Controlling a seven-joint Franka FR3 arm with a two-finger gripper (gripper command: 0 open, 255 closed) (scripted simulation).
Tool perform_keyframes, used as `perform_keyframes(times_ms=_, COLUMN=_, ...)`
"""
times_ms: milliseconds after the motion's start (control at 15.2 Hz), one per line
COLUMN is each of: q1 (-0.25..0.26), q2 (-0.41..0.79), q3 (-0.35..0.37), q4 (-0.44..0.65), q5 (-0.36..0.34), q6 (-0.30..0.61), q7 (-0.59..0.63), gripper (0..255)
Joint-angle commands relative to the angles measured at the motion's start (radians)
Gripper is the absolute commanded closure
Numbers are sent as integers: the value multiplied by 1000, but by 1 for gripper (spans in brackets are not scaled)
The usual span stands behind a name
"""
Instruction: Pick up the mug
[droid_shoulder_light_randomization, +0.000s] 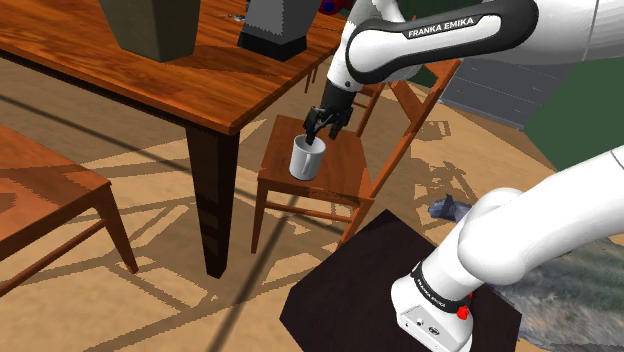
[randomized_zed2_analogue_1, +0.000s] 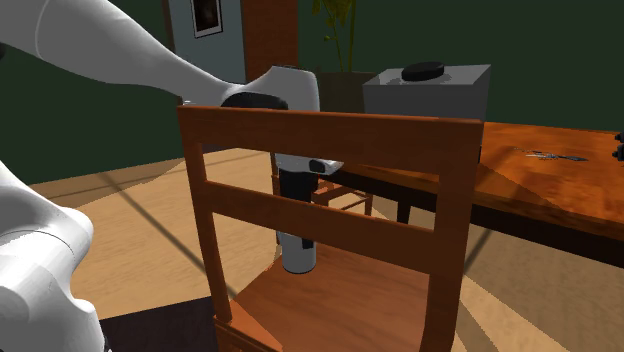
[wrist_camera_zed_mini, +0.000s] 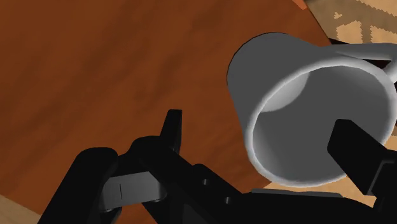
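Wooden chair seat (droid_shoulder_light_randomization: 335, 182) next to the dining table (droid_shoulder_light_randomization: 150, 80) is my work surface. Gripper (droid_shoulder_light_randomization: 320, 128) is spread open, clasping nothing, and has one finger down inside the grey mug (droid_shoulder_light_randomization: 307, 157), which stands upright on that seat with its axis vertical. On the wrist view the mug sits off-centre: one finger (wrist_camera_zed_mini: 172, 127) is clear outside the wall, the other overlaps the rim, so I judge the fingers can close on the mug's wall from here, one inside and one outside.
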Motion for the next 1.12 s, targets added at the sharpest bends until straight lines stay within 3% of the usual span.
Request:
perform_keyframes(times_ms=0, q1=0, q2=15, q3=0, q4=-16, q5=2, q6=31, q7=-3, gripper=0)
perform_keyframes(times_ms=330, q1=1, q2=38, q3=0, q4=-46, q5=5, q6=84, q7=-7, gripper=0)
perform_keyframes(times_ms=396, q1=2, q2=38, q3=2, q4=-47, q5=5, q6=84, q7=-5, gripper=255)
perform_keyframes(times_ms=1056, q1=1, q2=31, q3=0, q4=-38, q5=4, q6=69, q7=-6, gripper=255)
